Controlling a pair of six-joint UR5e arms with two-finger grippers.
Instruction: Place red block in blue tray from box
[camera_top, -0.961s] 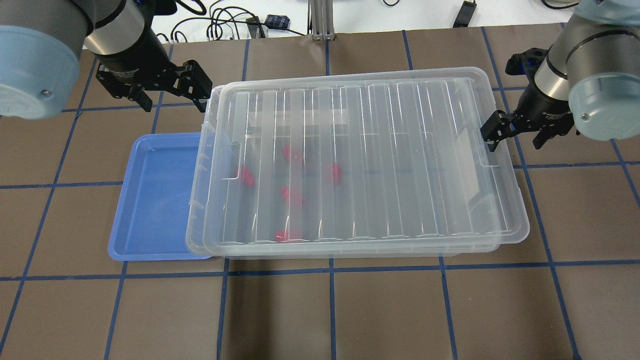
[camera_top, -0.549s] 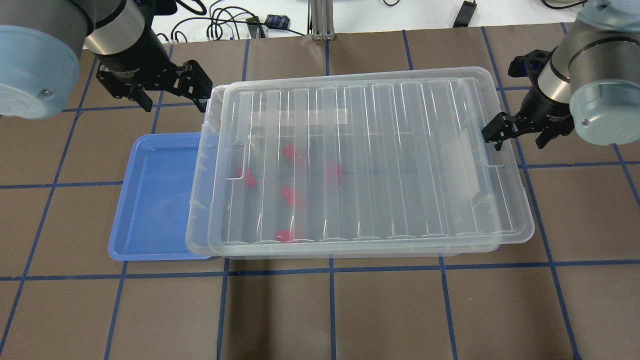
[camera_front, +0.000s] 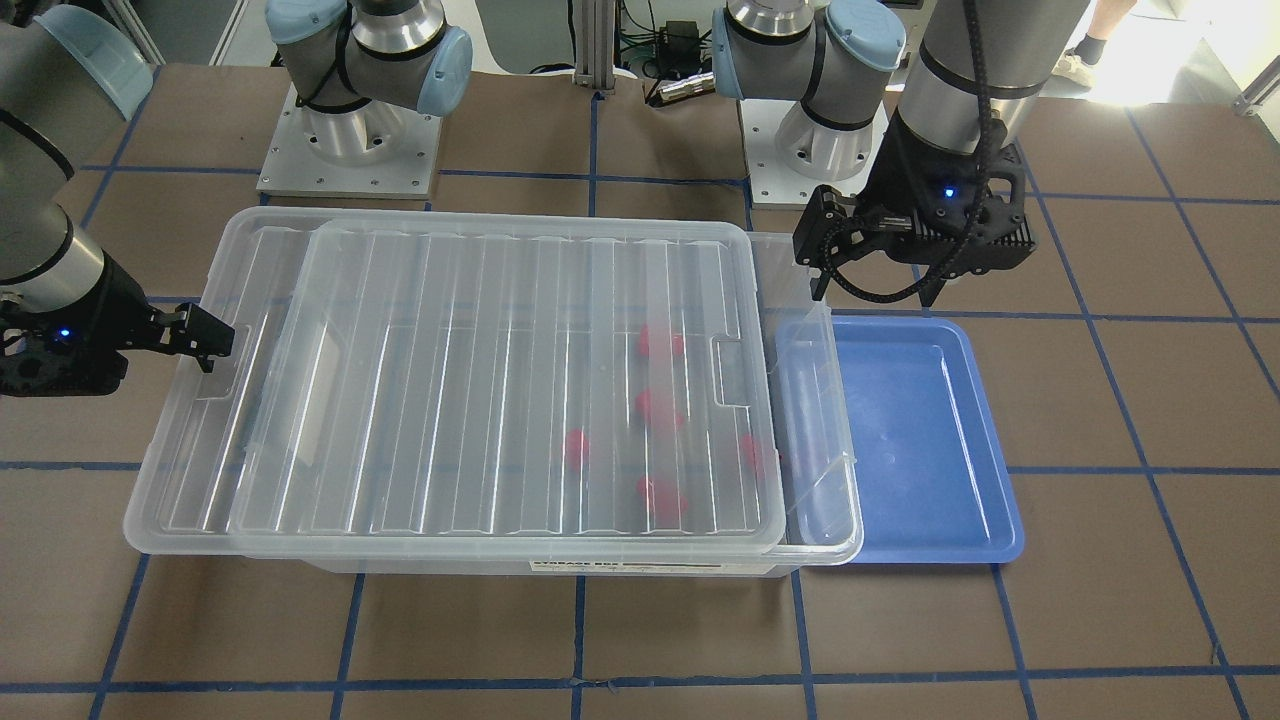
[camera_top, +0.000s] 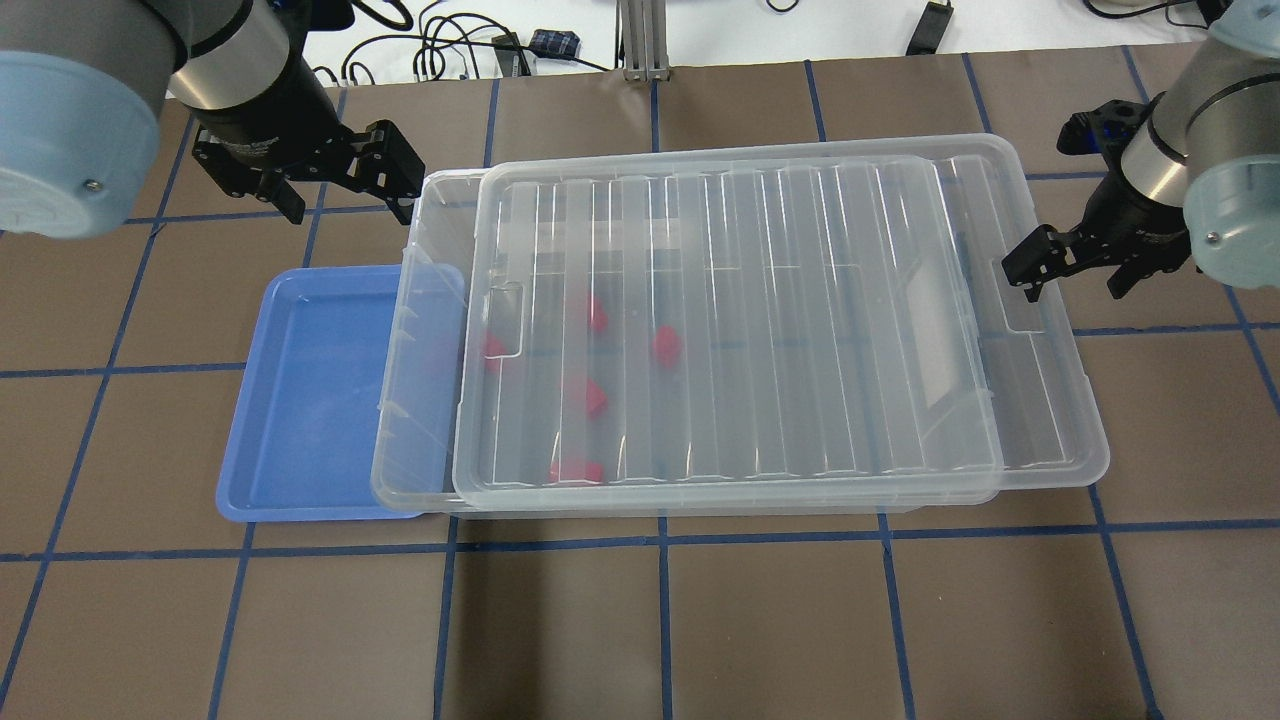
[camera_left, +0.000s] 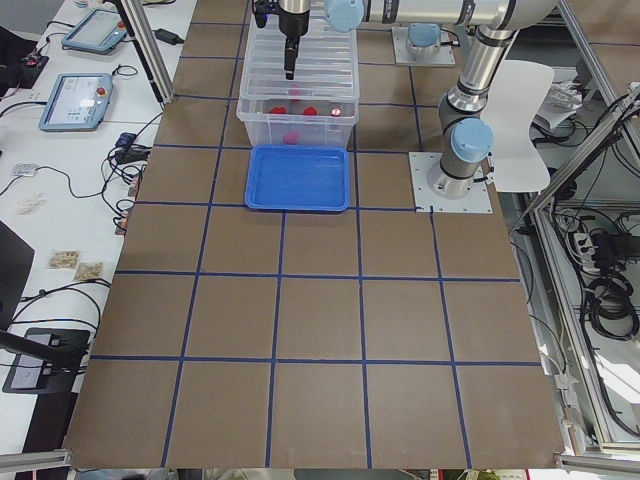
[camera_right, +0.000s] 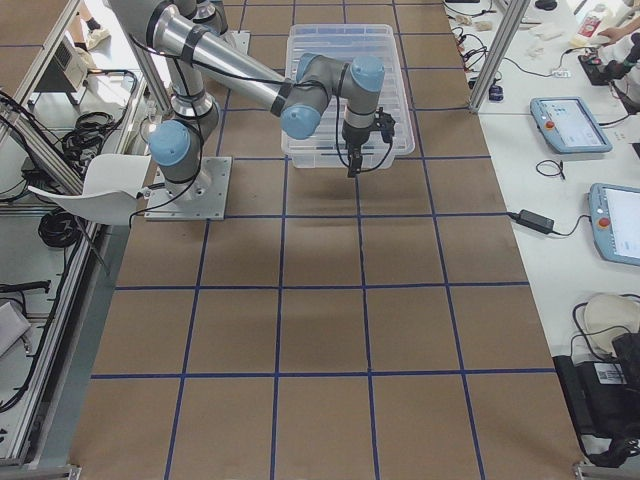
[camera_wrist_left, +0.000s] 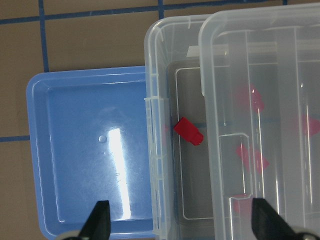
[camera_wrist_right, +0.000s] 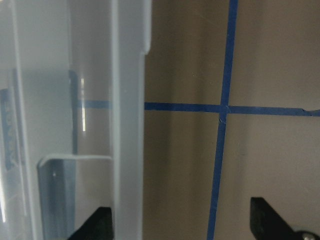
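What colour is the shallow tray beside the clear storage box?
Solid blue; the tray shows best in the overhead exterior view.

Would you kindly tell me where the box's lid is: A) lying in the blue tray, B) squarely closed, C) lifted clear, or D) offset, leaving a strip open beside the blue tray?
D: the lid overhangs the box away from the blue tray, leaving a strip beside it uncovered.
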